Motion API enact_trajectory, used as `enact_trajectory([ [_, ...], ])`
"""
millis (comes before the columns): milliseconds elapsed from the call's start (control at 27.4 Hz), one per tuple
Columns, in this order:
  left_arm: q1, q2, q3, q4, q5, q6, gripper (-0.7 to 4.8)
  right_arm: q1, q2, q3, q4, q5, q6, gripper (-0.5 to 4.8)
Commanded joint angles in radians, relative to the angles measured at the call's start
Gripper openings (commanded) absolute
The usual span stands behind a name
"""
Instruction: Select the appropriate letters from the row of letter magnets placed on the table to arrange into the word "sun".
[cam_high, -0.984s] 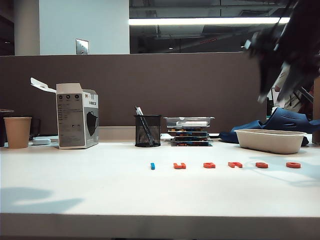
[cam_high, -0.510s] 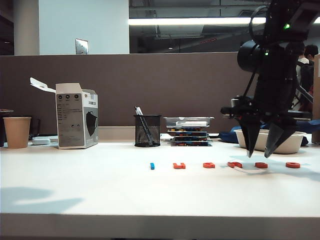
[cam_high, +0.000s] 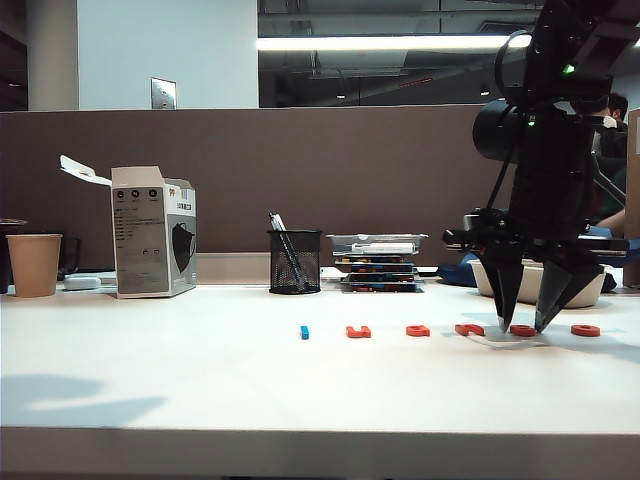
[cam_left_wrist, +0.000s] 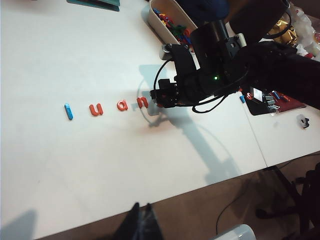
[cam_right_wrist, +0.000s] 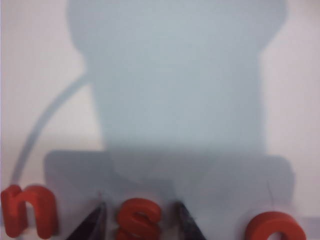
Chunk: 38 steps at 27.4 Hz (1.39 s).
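While its two dark fingers stand apart and point down, the right gripper (cam_high: 527, 325) straddles the orange-red plastic letter s (cam_right_wrist: 138, 219), holding nothing. At the gripper's 9 o'clock in the exterior view lies the orange-red letter n (cam_high: 469, 329); at 3 o'clock, a round orange-red letter (cam_high: 586, 330). Farther toward 9 o'clock lie the letter u (cam_left_wrist: 96, 109) and a small blue piece (cam_high: 305, 332), all flat on the white table (cam_high: 200, 390). The left gripper (cam_left_wrist: 141, 226) is closed.

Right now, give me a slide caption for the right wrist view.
Right gripper with open jaws straddling the s, between the n and o, on the table.
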Motion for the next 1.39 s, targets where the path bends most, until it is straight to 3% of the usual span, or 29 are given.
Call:
enact_trajectory([
  [36, -0.001, -0.002, 0.003, 0.005, -0.004, 0.0, -0.03, 0.009, 0.01, -0.002, -0.04, 0.002, 0.004, 1.8],
  [620, 0.0, -0.002, 0.003, -0.002, -0.003, 0.0, -0.03, 0.029, 0.012, -0.002, -0.047, 0.027, 0.004, 1.65],
  [765, -0.001, -0.002, 0.003, -0.002, -0.004, 0.0, -0.03, 0.029, 0.012, -0.002, -0.047, 0.026, 0.004, 1.08],
  [1385, -0.001, -0.002, 0.003, -0.002, -0.003, 0.0, -0.03, 0.029, 0.012, -0.002, -0.046, 0.026, 0.004, 0.85],
])
